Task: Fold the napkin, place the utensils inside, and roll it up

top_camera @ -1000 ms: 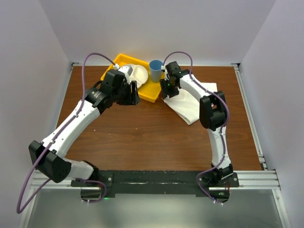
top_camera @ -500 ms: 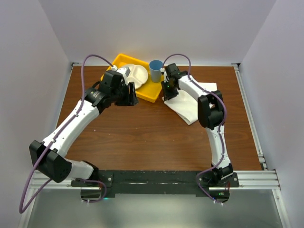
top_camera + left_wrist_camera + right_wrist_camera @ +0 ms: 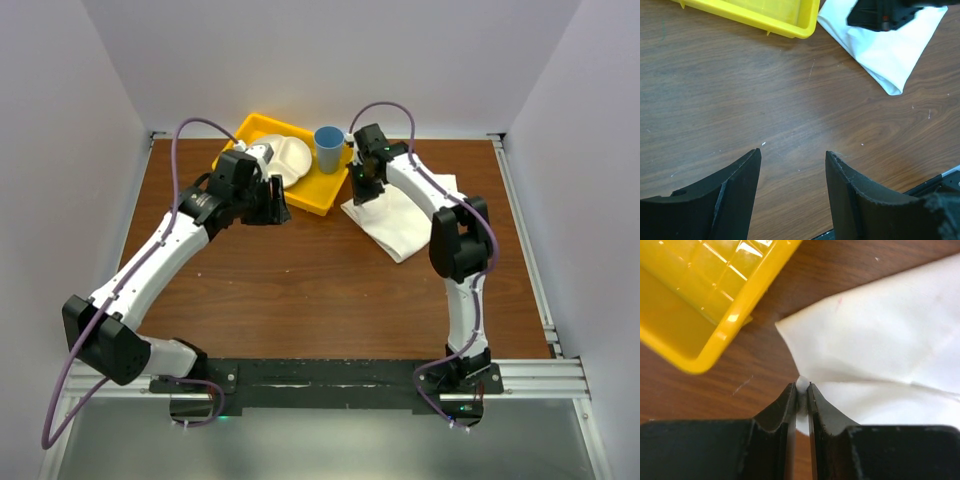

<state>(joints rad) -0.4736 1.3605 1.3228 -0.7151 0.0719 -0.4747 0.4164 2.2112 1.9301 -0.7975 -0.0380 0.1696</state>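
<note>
A big brown wooden table fills the floor of the white box. Two long white and black robot arms reach out over it from the near edge.

The napkin, a plain white soft cloth with creases, lies on the wood on the right side of the table, far from the arm bases. It looks folded over on itself, and one corner points toward the near edge. Its left corner is just beside the yellow plastic tray, but there is a strip of bare wood between them.

The tray sits at the far end of the table, near the middle. A white plate with sections lies inside it. A small blue cup stands at the tray's right corner.

The right gripper is down at the left edge of the napkin. Its two black fingers are squeezed together on a small bump of the white cloth, so it is pinching the napkin. The yellow tray is just to its side.

The left gripper hangs over bare wood near the tray. Its two black fingers are spread apart, and nothing is between them. From its own camera, the napkin is well away from it, with the right gripper on top of the cloth.
</note>
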